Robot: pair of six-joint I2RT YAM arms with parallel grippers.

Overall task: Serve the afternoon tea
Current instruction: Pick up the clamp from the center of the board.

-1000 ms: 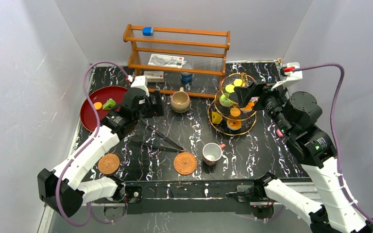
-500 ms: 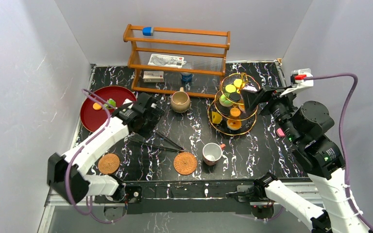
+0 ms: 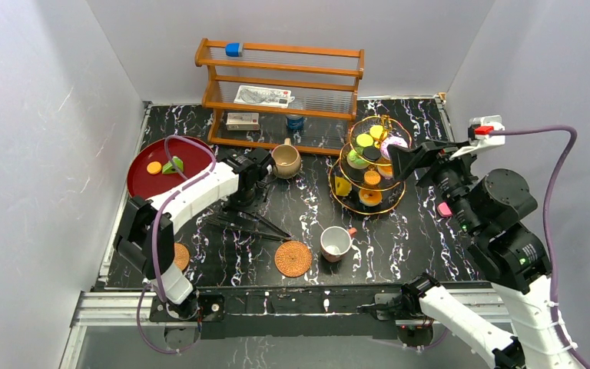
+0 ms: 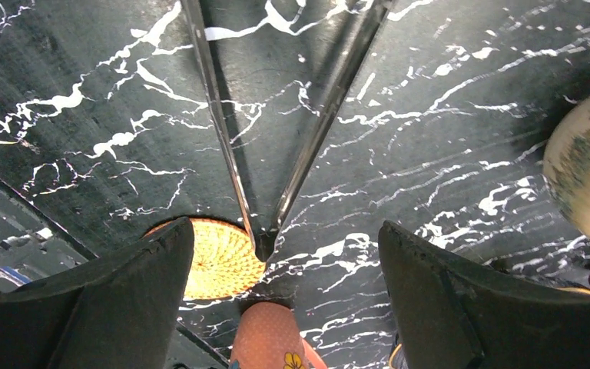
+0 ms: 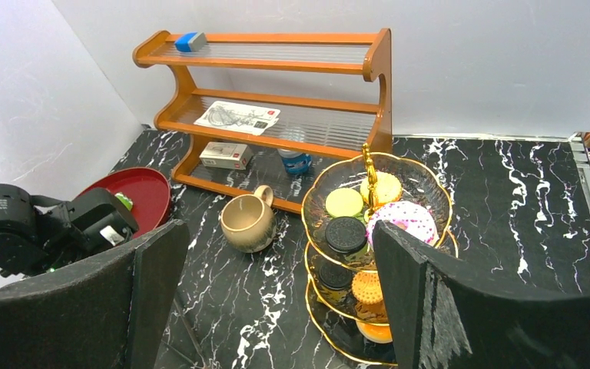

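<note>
- Your left gripper (image 3: 257, 171) — jaws wide, nothing held — has swung down to hover just beside the tan ceramic mug (image 3: 284, 161).
- Your right gripper (image 3: 396, 160), equally open and empty, still hovers by the gold-rimmed tiered glass stand (image 5: 426, 184); the mug looks next.
- The mug stands before the wooden rack (image 3: 292, 50), long axis upright, handle pointing toward it.

Left arm (image 3: 200, 191) is presenting white link shells with black joint housings; right arm (image 3: 507, 201) is showing the same finish. A purple cable (image 3: 200, 144) is trailing back from the left gripper (image 4: 286, 229). A second purple cable (image 3: 538, 132) is running from a white-and-red connector (image 3: 485, 127) just behind the right gripper (image 5: 276, 231). Fingers (image 5: 430, 300) are appearing matte black and wedge-shaped. A pink patch (image 3: 444, 209), possibly a label, is showing further back from the right gripper.
</note>
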